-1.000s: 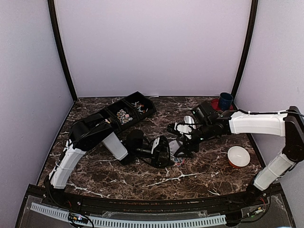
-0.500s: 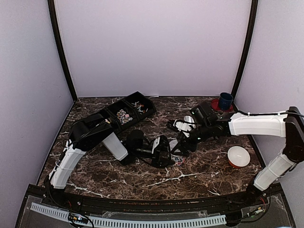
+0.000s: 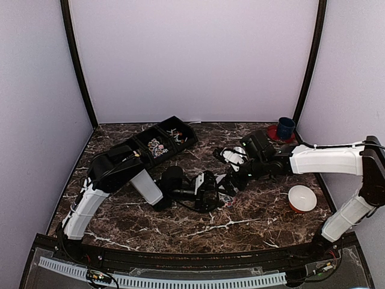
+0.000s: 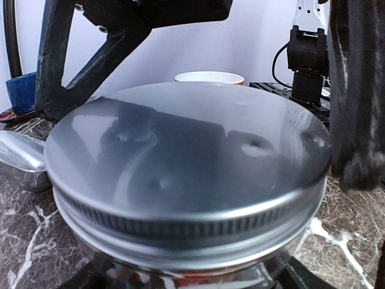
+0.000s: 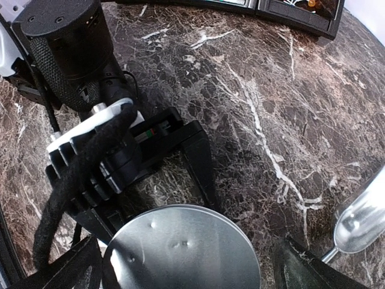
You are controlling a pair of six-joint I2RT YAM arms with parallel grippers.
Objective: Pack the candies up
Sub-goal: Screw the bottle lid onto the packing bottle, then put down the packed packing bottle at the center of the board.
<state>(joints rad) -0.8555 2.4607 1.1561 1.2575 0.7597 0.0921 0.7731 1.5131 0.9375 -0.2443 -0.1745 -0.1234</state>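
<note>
Right end effector (image 3: 233, 179) has lifted off the silver-lidded clear round jar (image 4: 186, 174), jaws wide; left end effector (image 3: 216, 191) clamps it. Packing looks nearly done.

1. The top view looked down from above and behind the arms' bases, distant, taking in the whole counter (image 3: 180, 226).
2. The left wrist view faced level across the lidded jar (image 4: 186, 162), very close.
3. The right wrist view looked steeply down between the right pincer (image 5: 183, 265) fingers, sharing that jar with the left wrist view.
</note>
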